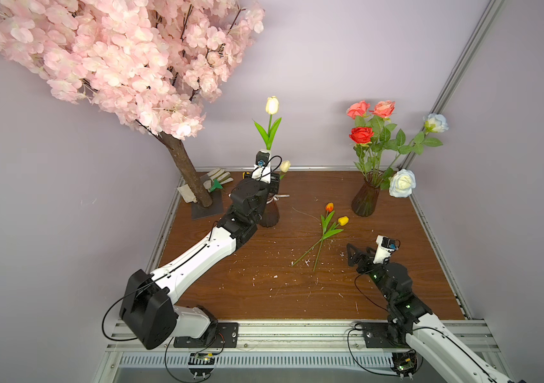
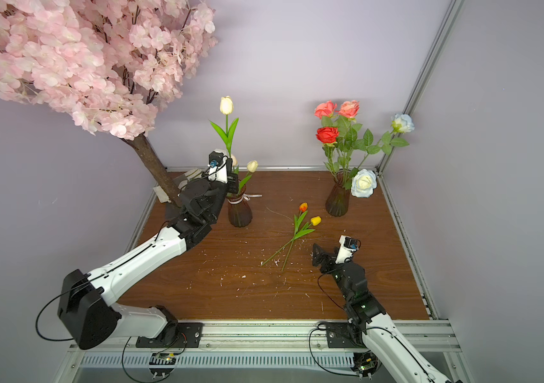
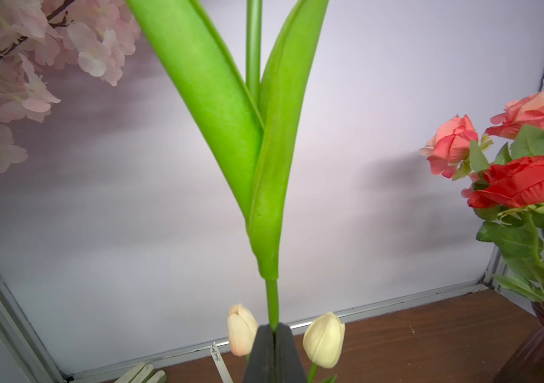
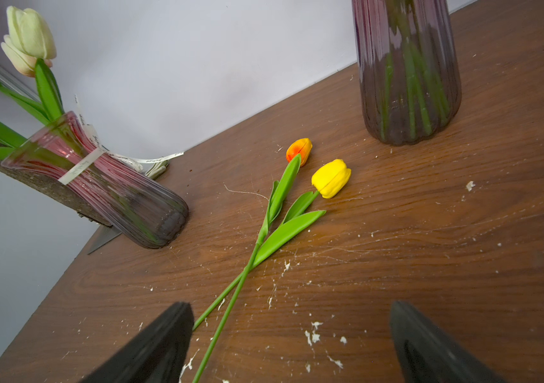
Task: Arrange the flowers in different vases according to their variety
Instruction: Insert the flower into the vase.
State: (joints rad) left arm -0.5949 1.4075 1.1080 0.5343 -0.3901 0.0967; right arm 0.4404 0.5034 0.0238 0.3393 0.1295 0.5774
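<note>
Nearest, the right gripper [image 4: 290, 305] hangs low over the table [image 1: 264, 282] with its jaws spread wide and nothing between them, pointed at the stem ends of the orange tulip [image 4: 299, 150] and the yellow tulip [image 4: 331, 177]. These two lie loose, and their stems cross just ahead of the fingertips. A close here could catch both stems at once, or pinch one and drag the other sideways. Coming down too low would scrape the fingertips on the wood. Farther back, the left gripper [image 3: 273, 328] is clamped tight on the bare lower stem of a tall cream tulip [image 1: 272, 105], held upright over the ribboned vase [image 2: 239, 209], where two cream tulips [image 3: 324, 340] already stand. Whether the stem's end has entered the mouth cannot be told, as the arm hides it. If it has not, letting go would drop the flower beside the vase. A stem end snagging the flared rim could tip the narrow-waisted glass, and the arm sits very close to it. Farthest, the rose vase [image 1: 365, 199] holds its roses [image 1: 361, 135], spread wide and probably top-heavy. A tulip carried there would spoil the sorting.
</note>
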